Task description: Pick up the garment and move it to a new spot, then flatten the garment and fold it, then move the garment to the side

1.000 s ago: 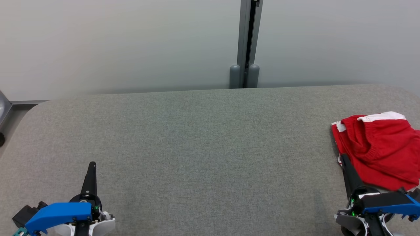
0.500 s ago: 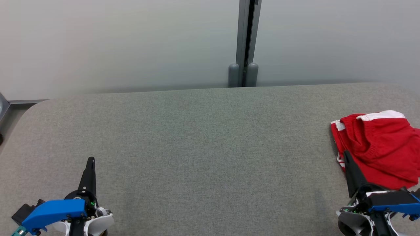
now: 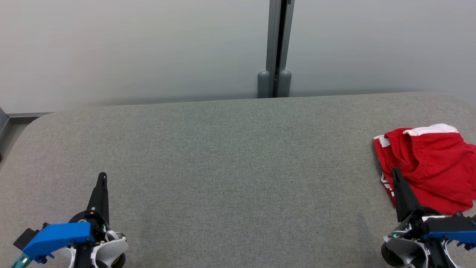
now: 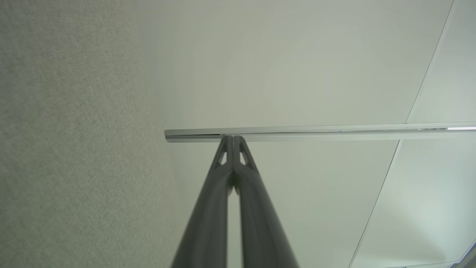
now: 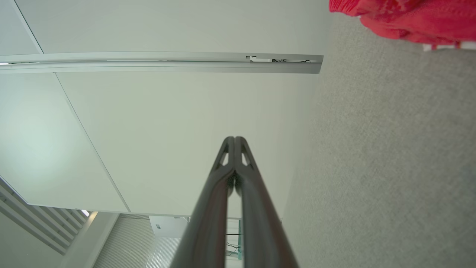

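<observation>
A crumpled red garment [image 3: 431, 167] with white trim lies at the right edge of the grey table [image 3: 230, 167]; its red edge [image 5: 401, 18] also shows at the top right of the right wrist view. My right gripper [image 3: 395, 171] is shut and empty, its tip just in front of the garment's near left edge. In the right wrist view the right gripper's [image 5: 234, 138] fingers press together against a pale wall. My left gripper [image 3: 102, 175] stands shut and empty at the lower left, far from the garment. The left gripper [image 4: 233, 137] points past the table's edge.
A grey post [image 3: 275, 48] with two rounded feet stands behind the table's far edge against the pale wall. A metal rail [image 4: 316, 132] crosses the wall. The table's rounded left corner [image 3: 41, 121] meets a strip of floor.
The head camera has tilted slightly, so the table and garment sit a little higher in the picture. Both grippers remain shut and reach slightly further up the table; the garment lies unmoved.
</observation>
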`<state>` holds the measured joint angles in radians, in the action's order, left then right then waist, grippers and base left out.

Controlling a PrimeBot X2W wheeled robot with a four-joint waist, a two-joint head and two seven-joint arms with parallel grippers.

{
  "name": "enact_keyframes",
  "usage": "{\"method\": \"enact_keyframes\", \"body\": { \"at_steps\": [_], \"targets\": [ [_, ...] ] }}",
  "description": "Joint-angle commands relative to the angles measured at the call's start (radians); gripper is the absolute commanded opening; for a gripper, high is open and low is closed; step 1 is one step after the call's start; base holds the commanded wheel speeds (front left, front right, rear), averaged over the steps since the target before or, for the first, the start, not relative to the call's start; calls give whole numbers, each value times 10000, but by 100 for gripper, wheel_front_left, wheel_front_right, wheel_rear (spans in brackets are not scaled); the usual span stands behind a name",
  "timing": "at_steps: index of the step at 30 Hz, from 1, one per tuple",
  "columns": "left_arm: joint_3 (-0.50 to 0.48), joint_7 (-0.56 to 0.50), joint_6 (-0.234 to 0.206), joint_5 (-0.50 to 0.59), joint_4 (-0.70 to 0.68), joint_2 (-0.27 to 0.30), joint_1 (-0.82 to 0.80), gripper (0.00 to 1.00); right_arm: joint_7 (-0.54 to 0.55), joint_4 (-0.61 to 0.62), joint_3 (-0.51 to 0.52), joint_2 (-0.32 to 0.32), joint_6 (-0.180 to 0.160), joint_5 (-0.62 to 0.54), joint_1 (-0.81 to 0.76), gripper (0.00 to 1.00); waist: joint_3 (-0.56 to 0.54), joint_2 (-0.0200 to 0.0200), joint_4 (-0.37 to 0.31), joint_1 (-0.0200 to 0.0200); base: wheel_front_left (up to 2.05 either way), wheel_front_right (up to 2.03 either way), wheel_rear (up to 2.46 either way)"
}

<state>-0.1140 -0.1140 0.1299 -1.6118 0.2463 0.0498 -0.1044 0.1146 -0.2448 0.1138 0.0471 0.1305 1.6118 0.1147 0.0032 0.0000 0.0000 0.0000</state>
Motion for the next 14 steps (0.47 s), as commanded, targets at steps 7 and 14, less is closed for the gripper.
{"method": "enact_keyframes", "body": {
  "at_steps": [7,14],
  "targets": [
    [-17,-41,14,-19,-49,9,-95,0,26,40,24,58,4,24,-121,0,-1,0,0,0,0,0,0],
    [-16,-39,14,-20,-49,9,-95,0,26,40,24,58,4,24,-120,0,-1,0,0,0,0,0,0]
  ]
}}
